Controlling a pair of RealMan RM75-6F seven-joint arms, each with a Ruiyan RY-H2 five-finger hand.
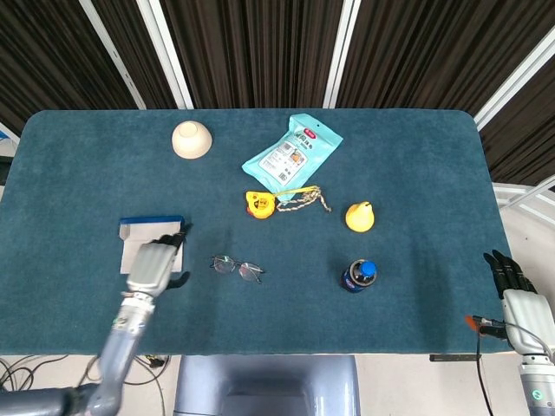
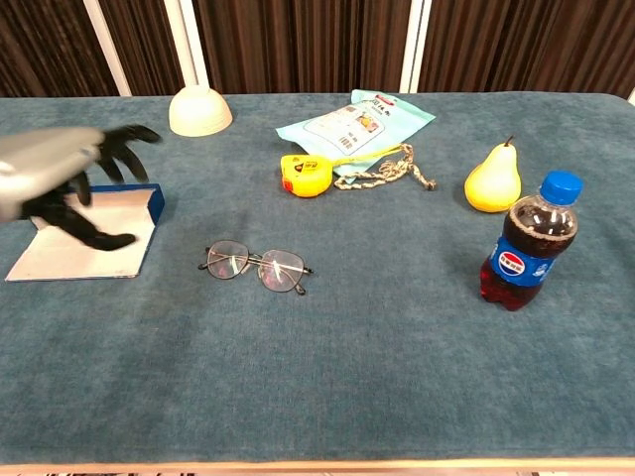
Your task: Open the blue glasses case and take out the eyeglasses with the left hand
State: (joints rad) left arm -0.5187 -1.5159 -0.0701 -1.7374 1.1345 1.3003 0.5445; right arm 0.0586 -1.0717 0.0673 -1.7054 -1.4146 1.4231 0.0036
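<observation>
The eyeglasses [image 1: 237, 267] [image 2: 256, 266] lie flat on the teal table [image 1: 416, 173], out of the case and free of any hand. To their left the blue glasses case [image 1: 152, 223] [image 2: 87, 245] lies open, showing its pale inside. My left hand [image 1: 153, 266] [image 2: 62, 180] hovers over the case with fingers spread and holds nothing; it is motion-blurred in the chest view. My right hand [image 1: 513, 289] hangs beyond the table's right edge, fingers straight, with nothing in it.
A cream bowl [image 1: 192, 139] [image 2: 199, 109] stands upside down at the back left. A snack bag [image 1: 292, 154], yellow tape measure [image 1: 260, 204] and cord [image 1: 308, 198] lie mid-table. A yellow pear [image 1: 360, 217] and cola bottle [image 1: 357, 276] [image 2: 524, 243] stand right of the glasses.
</observation>
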